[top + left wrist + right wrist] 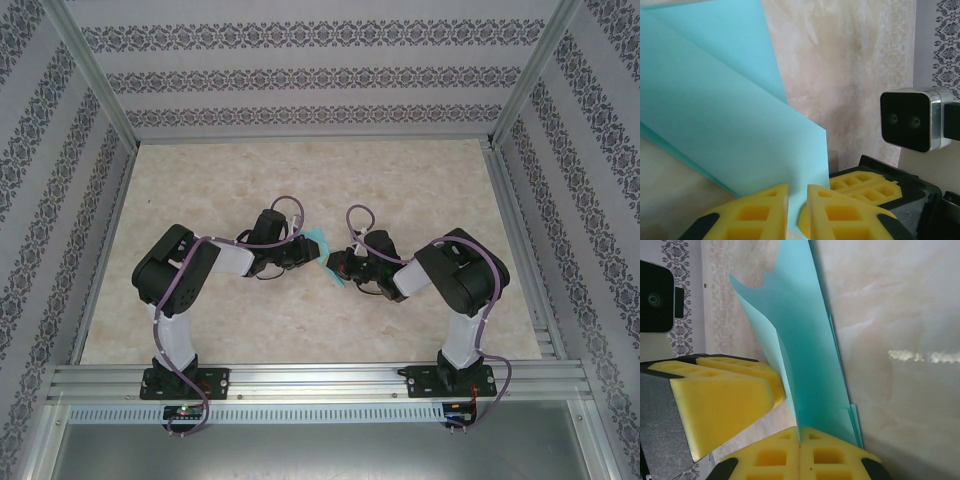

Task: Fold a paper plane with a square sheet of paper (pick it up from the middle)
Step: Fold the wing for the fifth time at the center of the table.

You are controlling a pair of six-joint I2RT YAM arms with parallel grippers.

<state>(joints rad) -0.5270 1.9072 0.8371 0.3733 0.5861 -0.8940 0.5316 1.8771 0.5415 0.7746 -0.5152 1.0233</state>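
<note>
- The square sheet of paper (805,340) is held up right at the right gripper (800,442).
- The right gripper's 2 yellow fingers (835,457) are pressed together. The near edge of the paper is pinched in the line where they meet.
- From the right gripper, the paper runs straight out and away. It looks long and thin and stands on its edge.
- The left gripper (797,202) is just beside the right gripper, tip to tip. Its 2 fingers have a thin gap, and the paper lies just past their tips. They do not squeeze it.
- Both arms are at the paper, but the right gripper is the 1 with the sure hold.
- I think the next move needs the left gripper to grab close beside the right gripper. Then the paper can be bent along its long line.
- The paper is plain teal-blue with no marks. It is folded, with thin layers showing along 1 edge. A loose flap curls over at the end far from the right gripper.
</note>
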